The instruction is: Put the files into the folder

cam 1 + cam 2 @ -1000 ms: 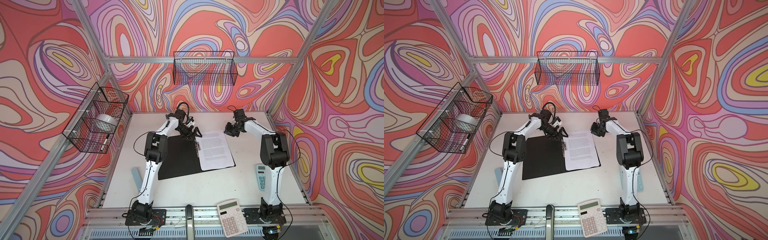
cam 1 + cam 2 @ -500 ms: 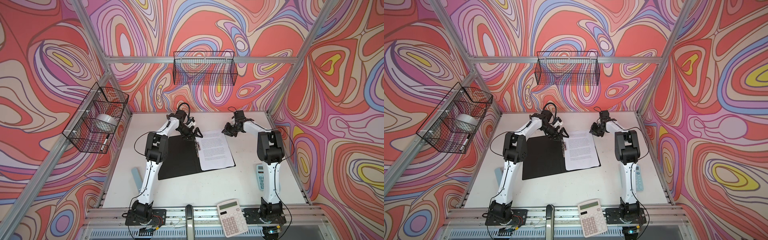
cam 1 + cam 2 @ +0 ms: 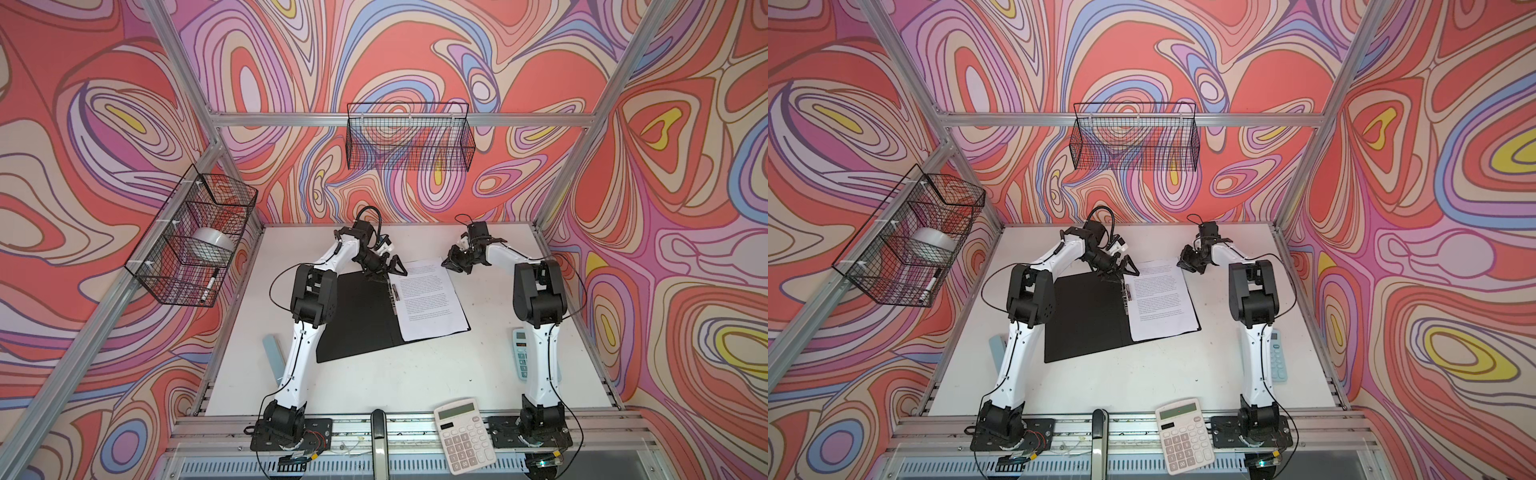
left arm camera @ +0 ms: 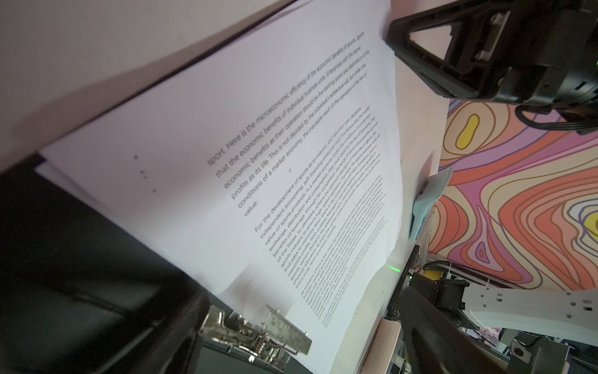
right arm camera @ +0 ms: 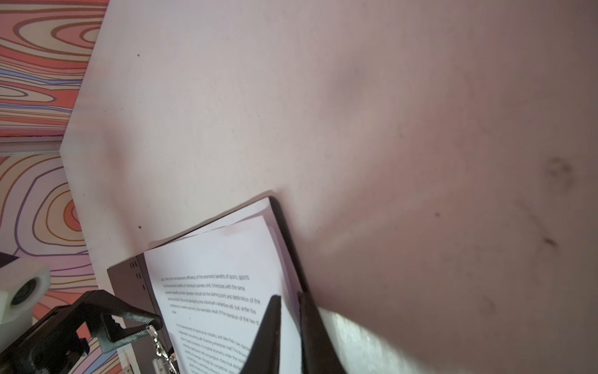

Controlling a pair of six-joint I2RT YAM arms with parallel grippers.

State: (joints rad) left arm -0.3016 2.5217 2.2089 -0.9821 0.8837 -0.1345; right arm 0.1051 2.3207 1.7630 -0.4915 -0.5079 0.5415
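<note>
The folder [image 3: 353,320] [image 3: 1084,320] lies open on the table, black inside up. The files [image 3: 430,303] [image 3: 1160,301] rest as a slightly fanned stack on its right half, beside the metal spine clip [image 3: 392,293] [image 4: 259,333]. My left gripper [image 3: 384,272] [image 4: 301,323] stands open at the far end of the spine, its fingers either side of the clip. My right gripper [image 3: 455,266] [image 5: 288,296] hovers at the far right corner of the files [image 5: 220,275]. It is shut, with only a thin slit between the fingers and the edge of the files in it.
A white calculator [image 3: 465,434] sits at the front edge. A pale blue calculator [image 3: 521,353] lies by the right arm's base link. A pale strip [image 3: 272,353] lies left of the folder. Wire baskets hang on the left wall [image 3: 191,249] and on the back wall [image 3: 409,137].
The right gripper's jaws have drawn closer together, and its arm's elbow has swung a little toward the middle. The left arm has stayed put, but the folder and files have shifted slightly.
</note>
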